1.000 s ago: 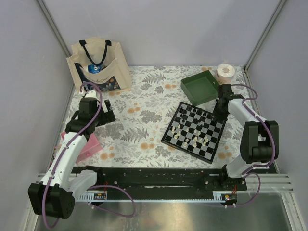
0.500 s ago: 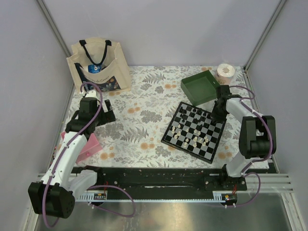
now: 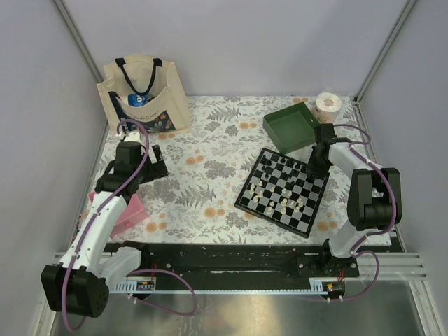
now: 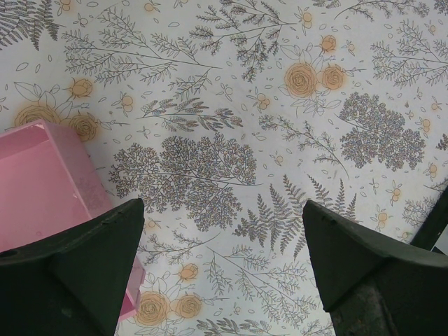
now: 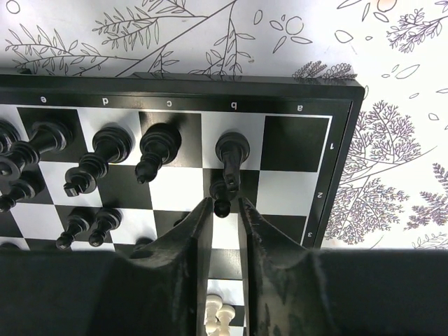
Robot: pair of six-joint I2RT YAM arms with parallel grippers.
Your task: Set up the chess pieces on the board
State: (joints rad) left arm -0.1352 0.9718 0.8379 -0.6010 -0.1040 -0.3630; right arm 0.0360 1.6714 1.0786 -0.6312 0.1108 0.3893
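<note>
My right hand [image 5: 225, 208], narrow, straddles a black piece [image 5: 222, 201] on the board [image 5: 294, 143]; whether it grips, I cannot tell.

Your board [image 3: 282, 190] lies flat, checkered black and white inside a black border with file letters, its far edge just beyond your right hand [image 5: 224, 206]. Black chess pieces [image 5: 157, 150] stand upright along that edge, off to one side of the fingertips. A tall black piece [image 5: 232, 148] stands just past them. A small black pawn [image 5: 221, 196] sits between the tips, perhaps touching. Cream pieces [image 5: 217, 311] show beneath the hand.
</note>
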